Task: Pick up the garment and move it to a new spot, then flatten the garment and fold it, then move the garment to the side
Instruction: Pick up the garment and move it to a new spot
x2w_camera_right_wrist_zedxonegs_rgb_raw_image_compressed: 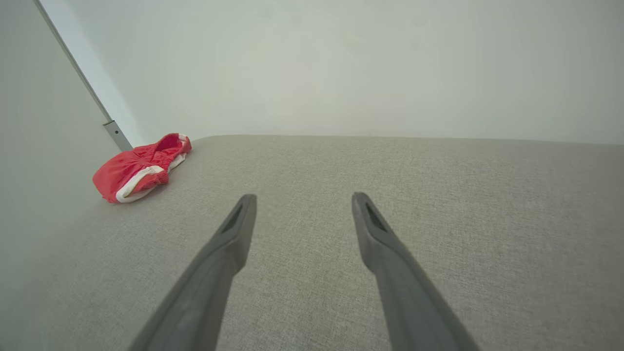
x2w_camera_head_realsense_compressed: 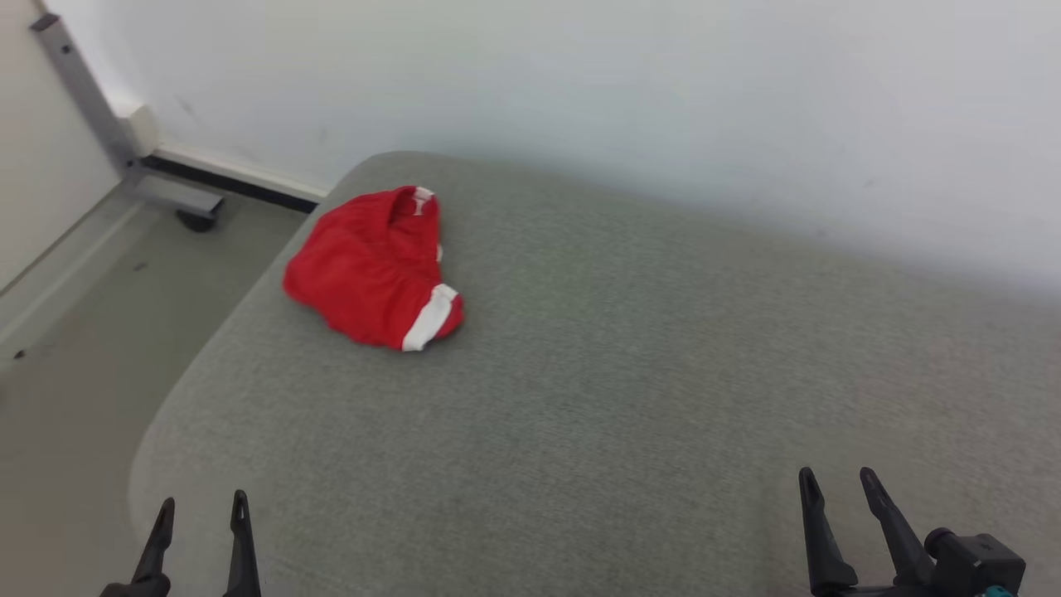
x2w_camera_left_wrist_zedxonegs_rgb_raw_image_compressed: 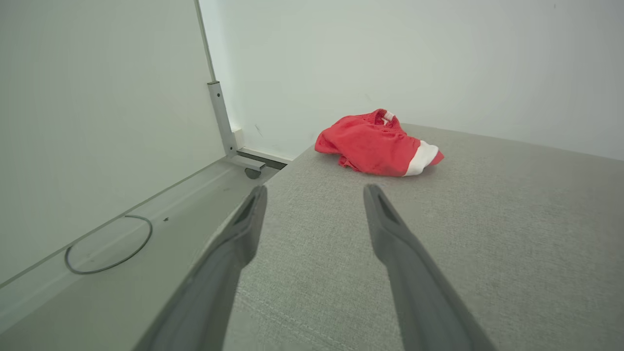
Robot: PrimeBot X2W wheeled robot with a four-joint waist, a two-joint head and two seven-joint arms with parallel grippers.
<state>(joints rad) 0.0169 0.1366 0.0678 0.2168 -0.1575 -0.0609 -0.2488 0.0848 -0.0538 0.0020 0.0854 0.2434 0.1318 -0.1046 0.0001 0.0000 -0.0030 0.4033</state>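
Item: garment, red with white trim, in a crumpled heap. Lies well ahead of the left gripper and far ahead-left of the right gripper. Both grippers gape wide and empty. Likely light, limp and unbreakable; pinch the raised waistband edge.

The red shorts are soft, matt cloth with white trim; the table wears coarse grey woven fabric; the far-left post looks like matt metal.

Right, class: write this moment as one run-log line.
stage: before pickup | red garment: crumpled, far left of grey padded surface | left gripper: open, empty | right gripper: open, empty
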